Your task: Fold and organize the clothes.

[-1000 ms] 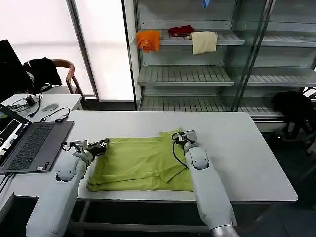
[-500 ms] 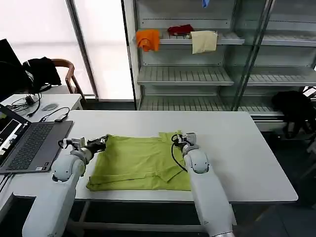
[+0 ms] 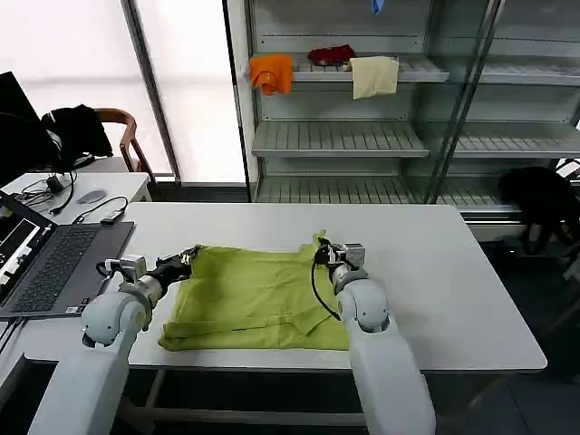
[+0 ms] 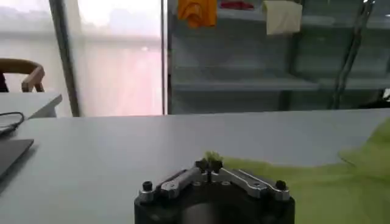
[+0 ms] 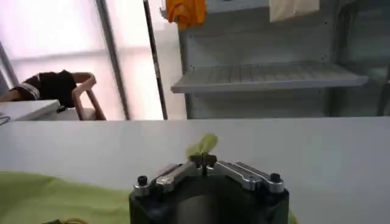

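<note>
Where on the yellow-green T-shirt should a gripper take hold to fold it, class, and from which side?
At the two far corners. The T-shirt is spread out, so only its edges give a pinchable lip. Come in low from the near side, as both arms do: the left gripper is shut on the far left corner, the right gripper on the far right one, each pinching a tuft of fabric.

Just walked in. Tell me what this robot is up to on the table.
It is working on a lime yellow-green short-sleeved T-shirt spread on the white table. The left tool is shut on the shirt's far left corner, and the right tool is shut on its far right corner, where the cloth is pulled up into a small peak. The near part of the shirt lies flat by the table's front edge. Both arms hold the far edge together.
</note>
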Controlling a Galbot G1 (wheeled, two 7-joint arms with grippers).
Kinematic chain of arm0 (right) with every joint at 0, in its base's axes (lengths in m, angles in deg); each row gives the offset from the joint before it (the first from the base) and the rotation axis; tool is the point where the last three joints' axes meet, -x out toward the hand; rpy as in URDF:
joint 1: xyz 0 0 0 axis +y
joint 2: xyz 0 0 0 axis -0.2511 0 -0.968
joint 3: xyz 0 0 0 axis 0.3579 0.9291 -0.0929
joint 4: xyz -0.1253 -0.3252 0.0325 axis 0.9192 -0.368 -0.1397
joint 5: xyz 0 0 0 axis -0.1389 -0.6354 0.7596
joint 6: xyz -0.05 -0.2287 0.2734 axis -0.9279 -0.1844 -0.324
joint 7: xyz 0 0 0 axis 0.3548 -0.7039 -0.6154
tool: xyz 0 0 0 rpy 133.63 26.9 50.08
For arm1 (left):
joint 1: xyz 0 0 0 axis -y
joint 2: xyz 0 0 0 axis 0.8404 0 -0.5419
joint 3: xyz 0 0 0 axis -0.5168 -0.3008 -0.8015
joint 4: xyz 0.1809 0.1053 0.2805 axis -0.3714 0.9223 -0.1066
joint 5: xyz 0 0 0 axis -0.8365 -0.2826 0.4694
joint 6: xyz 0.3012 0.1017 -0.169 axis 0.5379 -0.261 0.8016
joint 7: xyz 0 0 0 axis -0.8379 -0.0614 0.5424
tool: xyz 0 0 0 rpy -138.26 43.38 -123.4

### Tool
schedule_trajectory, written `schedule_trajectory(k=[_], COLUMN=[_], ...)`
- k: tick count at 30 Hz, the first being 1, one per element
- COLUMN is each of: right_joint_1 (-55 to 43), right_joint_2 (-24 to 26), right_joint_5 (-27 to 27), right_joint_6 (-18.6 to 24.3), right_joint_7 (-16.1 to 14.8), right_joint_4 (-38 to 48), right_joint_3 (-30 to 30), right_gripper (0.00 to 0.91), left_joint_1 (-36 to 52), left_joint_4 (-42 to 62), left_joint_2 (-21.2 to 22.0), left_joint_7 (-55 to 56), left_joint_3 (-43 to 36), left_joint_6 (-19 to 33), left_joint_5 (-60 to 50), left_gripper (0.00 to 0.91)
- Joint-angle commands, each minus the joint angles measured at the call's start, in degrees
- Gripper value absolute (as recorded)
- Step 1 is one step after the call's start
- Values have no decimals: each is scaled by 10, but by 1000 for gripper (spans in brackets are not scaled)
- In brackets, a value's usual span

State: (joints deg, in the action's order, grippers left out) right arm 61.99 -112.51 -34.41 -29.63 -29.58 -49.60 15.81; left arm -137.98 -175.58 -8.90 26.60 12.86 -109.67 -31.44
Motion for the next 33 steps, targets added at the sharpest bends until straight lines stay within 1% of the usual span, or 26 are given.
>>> schedule_trajectory(k=[1,6,16,24,30,33], right_joint_1=[129,185,225,235,237,245], right_joint_2=[37,38,36,36,38,41], right_joint_5=[2,-9,-14,-15,-7,-6], right_joint_6=[1,2,3,3,2,2], right_joint_7=[-10,-25,-34,-33,-21,-26], right_joint_4=[-125,-158,-200,-212,-217,-222], right_joint_3=[-4,-16,-20,-23,-33,-36], right_gripper=[0,0,0,0,0,0], left_joint_1=[-108,-141,-181,-192,-190,-198], left_joint_4=[-79,-104,-126,-127,-129,-136], left_joint_2=[-15,-20,-28,-30,-33,-36], left_joint_7=[-23,-28,-32,-34,-31,-33], left_joint_3=[33,52,80,88,91,94], left_joint_6=[1,6,11,12,8,7], left_joint_5=[9,14,20,19,20,20], left_gripper=[10,10,10,10,10,10])
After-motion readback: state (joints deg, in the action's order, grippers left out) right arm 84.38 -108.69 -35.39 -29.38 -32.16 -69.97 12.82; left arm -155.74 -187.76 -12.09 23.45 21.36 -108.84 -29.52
